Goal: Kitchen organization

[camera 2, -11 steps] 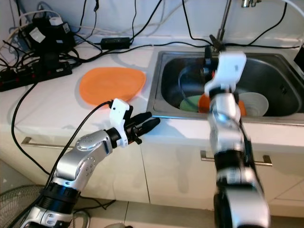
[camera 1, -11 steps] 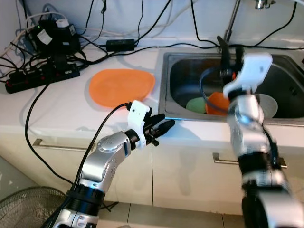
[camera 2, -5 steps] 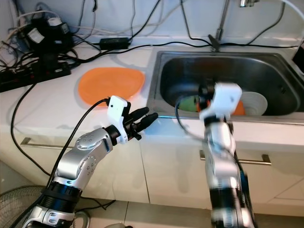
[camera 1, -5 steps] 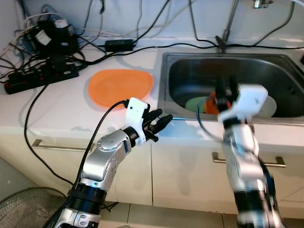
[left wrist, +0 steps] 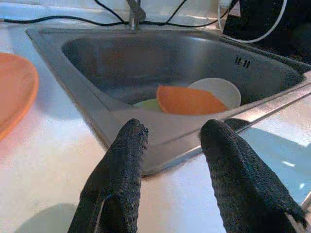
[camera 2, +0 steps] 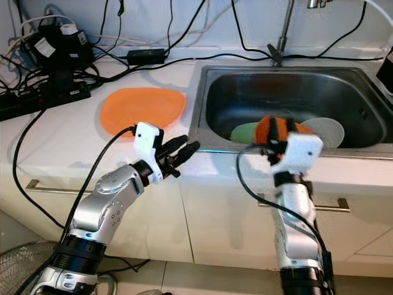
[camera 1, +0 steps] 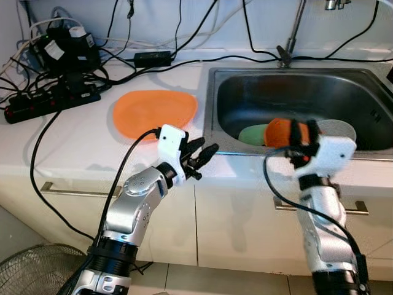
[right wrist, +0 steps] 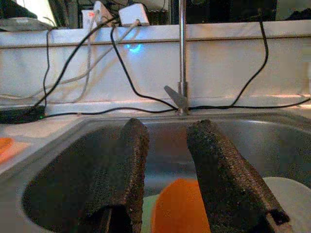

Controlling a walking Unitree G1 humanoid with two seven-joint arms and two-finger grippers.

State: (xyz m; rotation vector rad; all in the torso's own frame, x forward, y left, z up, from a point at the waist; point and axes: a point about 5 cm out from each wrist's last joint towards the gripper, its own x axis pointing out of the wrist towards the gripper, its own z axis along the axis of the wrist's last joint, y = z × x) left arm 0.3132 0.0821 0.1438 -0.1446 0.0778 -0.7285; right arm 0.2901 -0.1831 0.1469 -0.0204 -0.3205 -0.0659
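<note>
An orange dish (left wrist: 188,100) is seen lying in the steel sink (camera 1: 245,92), overlapping a green dish (camera 1: 252,133) on one side and a white plate (left wrist: 221,89) on the other. The right pincer (right wrist: 167,165) is held in front of the sink's near rim, level with the orange dish, its two black fingers (right wrist: 221,170) spread apart with nothing between them; in the right wrist view the orange dish shows low between them, with the faucet (right wrist: 181,58) beyond. The left pincer (camera 1: 199,161) is held over the tabletop (camera 1: 73,141) edge just beside the sink's left corner, its fingers (left wrist: 121,170) likewise parted and empty. Farther out, an orange plate (camera 1: 155,112) lies flat on the tabletop, and a tangle of cables with a power strip (camera 1: 52,98) sits at the far left corner. The step in hand is judged to be drawing the right pincer back from over the sink, probably to rest. For the orange dish to be grasped well later, the right pincer should be carried over the rim and lowered onto the raised edge of the orange dish, so that one finger slips under the lip and one over it, and the closing should be delayed until the edge is seated deep between the fingers. Contact with the white plate and the sink wall should be avoided, since the stacked dishes could be shifted by a careless nudge.
</note>
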